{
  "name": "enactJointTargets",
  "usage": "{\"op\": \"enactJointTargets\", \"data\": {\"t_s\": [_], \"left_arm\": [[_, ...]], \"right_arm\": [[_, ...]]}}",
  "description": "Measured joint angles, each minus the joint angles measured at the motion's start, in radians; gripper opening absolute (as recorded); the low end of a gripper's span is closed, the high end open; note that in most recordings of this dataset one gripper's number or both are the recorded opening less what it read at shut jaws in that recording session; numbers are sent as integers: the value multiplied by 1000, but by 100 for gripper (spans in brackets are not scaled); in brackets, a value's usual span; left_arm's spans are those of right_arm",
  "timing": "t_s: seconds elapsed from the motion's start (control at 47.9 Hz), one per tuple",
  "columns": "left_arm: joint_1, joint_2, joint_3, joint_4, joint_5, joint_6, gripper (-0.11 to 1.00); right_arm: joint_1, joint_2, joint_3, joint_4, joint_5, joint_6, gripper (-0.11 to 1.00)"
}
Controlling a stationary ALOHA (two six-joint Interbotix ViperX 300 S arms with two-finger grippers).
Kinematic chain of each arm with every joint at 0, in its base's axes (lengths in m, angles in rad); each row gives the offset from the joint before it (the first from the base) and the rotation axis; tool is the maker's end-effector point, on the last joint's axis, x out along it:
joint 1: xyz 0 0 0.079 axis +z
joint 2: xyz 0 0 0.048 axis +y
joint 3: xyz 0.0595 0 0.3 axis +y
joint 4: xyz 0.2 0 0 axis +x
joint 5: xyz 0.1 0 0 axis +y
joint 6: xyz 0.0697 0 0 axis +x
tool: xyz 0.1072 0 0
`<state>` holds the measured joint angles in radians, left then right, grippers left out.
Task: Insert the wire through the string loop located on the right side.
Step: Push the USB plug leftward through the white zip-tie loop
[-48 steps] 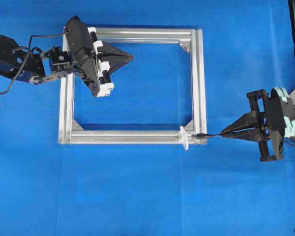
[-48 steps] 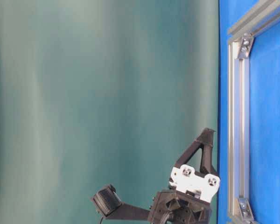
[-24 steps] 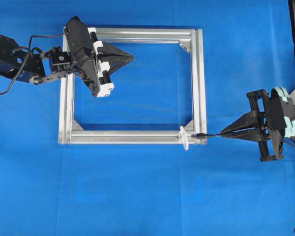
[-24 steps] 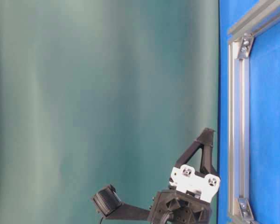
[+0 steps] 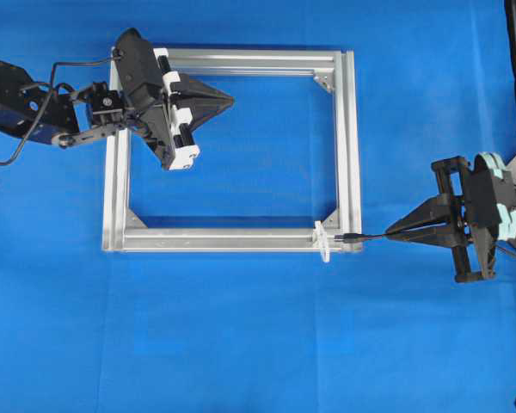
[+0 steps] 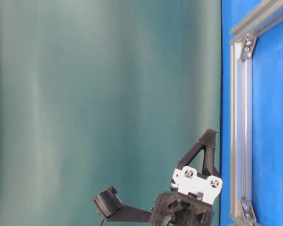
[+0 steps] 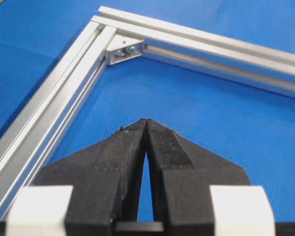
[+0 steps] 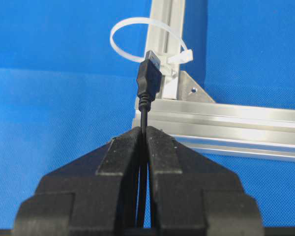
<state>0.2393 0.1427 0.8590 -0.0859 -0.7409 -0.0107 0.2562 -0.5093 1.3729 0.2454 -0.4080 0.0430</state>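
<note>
Both claws closed: right claw [image 8: 143, 130] pinches the wire [image 8: 143, 114], plug tip level with the string loop [image 8: 137, 39] at the aluminium frame's [image 5: 348, 146] lower-right corner, not clearly through. Left claw [image 7: 146, 123] empty, pads pressed together above the frame's interior.

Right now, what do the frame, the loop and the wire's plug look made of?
Frame: likely brushed aluminium, silvery with grooved extruded rails. String loop: translucent white plastic, flat like a cable tie. Wire: matte black moulded plug, shiny metal tip.
</note>
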Motion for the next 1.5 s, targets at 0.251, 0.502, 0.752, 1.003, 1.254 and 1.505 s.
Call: {"op": "enactJointTargets", "data": {"t_s": [0.251,0.502,0.752,1.003,1.254,1.505], "left_arm": [[2,2,0,0,-2,0,0],[0,2,0,0,0,0,0],[0,2,0,0,0,0,0],[-2,2,0,0,-2,0,0],[-8,2,0,0,0,0,0],[-9,2,0,0,0,0,0]], "right_arm": [[0,0,0,0,0,0,-3],[0,2,0,0,0,0,-3],[0,0,0,0,-8,0,-3],[0,14,0,0,-14,0,-3],[0,37,-3,0,-25,0,-3],[-2,54,-9,2,-46,0,-3]]}}
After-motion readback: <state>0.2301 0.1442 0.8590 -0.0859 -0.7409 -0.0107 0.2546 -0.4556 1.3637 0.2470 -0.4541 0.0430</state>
